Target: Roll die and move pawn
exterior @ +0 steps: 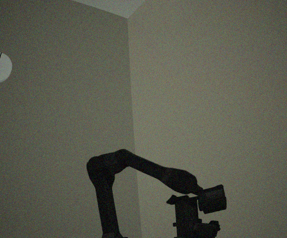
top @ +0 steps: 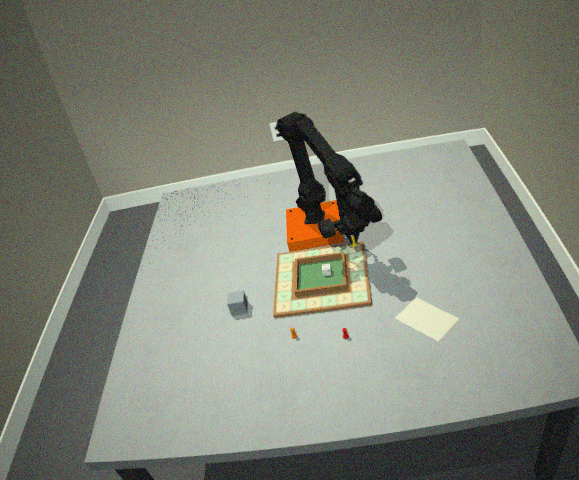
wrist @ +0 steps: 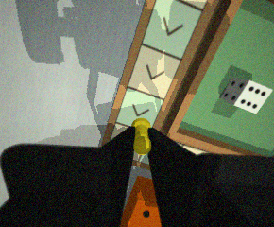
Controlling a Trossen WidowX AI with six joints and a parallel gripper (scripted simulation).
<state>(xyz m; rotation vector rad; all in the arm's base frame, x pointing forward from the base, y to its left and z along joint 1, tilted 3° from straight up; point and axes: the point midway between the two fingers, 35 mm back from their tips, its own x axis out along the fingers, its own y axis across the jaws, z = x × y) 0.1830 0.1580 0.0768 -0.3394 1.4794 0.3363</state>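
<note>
My gripper (top: 354,241) (wrist: 141,132) is shut on the yellow pawn (top: 353,243) (wrist: 142,138), holding it upright by its upper part. It is over the back right corner area of the board (top: 299,304) (wrist: 162,66); whether the pawn's base touches a square is hidden. The white die (top: 326,269) (wrist: 253,96) lies in the green-floored tray (top: 321,291) (wrist: 208,141). Its bright top face shows six pips in the wrist view, and a darker side face shows four. Arrows on the squares show beyond the pawn in the wrist view. The fingertips are out of frame in the exterior view.
The orange base block (top: 299,229) (wrist: 139,208) stands right behind the board. An orange pawn (top: 293,333) and a red pawn (top: 345,333) stand in front of the board. A grey cube (top: 236,302) is left of it, and a cream sheet (top: 427,318) lies to the right.
</note>
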